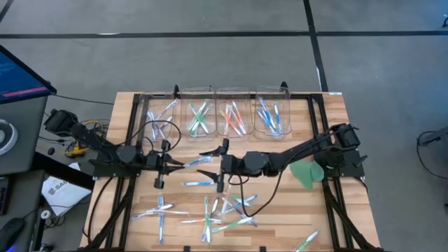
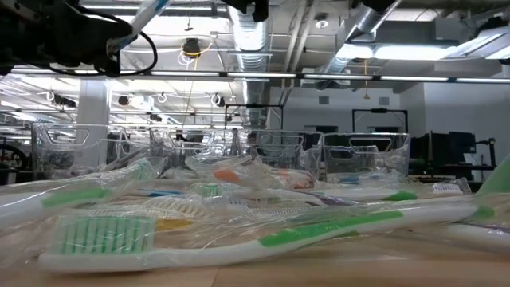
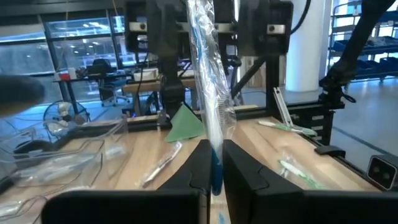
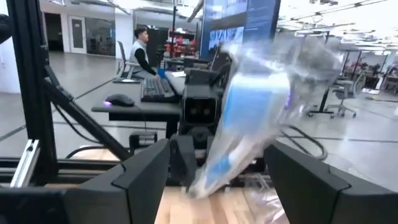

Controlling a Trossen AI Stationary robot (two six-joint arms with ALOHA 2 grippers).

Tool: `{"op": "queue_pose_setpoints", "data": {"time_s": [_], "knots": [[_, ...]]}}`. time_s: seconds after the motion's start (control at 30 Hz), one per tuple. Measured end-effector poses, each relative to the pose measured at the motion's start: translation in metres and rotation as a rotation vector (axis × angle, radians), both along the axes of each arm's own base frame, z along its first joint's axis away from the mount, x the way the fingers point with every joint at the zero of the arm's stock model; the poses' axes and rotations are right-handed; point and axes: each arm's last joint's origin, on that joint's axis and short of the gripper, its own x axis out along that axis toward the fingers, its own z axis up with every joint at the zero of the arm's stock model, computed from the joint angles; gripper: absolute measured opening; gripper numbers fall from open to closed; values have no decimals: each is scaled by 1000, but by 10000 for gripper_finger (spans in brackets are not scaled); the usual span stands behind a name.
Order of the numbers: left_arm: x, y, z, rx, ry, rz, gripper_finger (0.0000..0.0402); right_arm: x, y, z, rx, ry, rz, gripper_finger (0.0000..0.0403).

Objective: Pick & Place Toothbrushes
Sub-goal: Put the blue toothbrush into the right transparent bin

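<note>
Two tools meet over the middle of the wooden worktop, and we see one wrapped blue toothbrush spanning the gap between them. The left tool has its fingers pressed together on the handle end of that brush; from its own wrist camera the clear wrapper stands up straight out of the pinch. The right tool faces it with fingers spread wide, and in its wrist view the blue brush head in its crinkled wrapper sits between them without clearly touching either; we cannot tell whether it grips.

Beyond both tools, four clear bins stand in a row at the worktop's far edge, each holding sorted brushes. On the near side of the tools, loose toothbrushes lie scattered in their wrappers. A flat green leaf-shaped piece lies beside the right arm, behind its tool.

We can read no brand or lettering on any wrapper.
</note>
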Motion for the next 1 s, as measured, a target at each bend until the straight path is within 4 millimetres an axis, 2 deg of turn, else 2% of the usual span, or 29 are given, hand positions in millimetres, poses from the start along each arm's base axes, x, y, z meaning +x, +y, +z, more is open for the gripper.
{"op": "queue_pose_setpoints", "data": {"time_s": [0.13,0.27,0.33,0.47,0.63,0.8,0.83,1.0], "knots": [[0,1,2,-50,-13,1,11,4,-3,-2,-23,68,50,260],[1,1,1,-70,-4,-5,11,9,-14,7,-23,70,33,260],[2,1,-1,-66,9,-4,11,11,-19,5,-24,92,32,258],[4,0,-2,-67,5,-4,11,12,-21,5,17,85,81,237],[7,-2,-4,-57,-4,-3,11,11,-16,4,1,90,98,169],[11,-4,-5,-43,14,-11,11,10,-11,4,-45,92,106,39],[12,-4,-5,-35,17,-10,11,10,-11,4,-44,92,110,23],[17,-6,-3,-27,25,-21,14,9,-7,5,-33,88,118,20]]}}
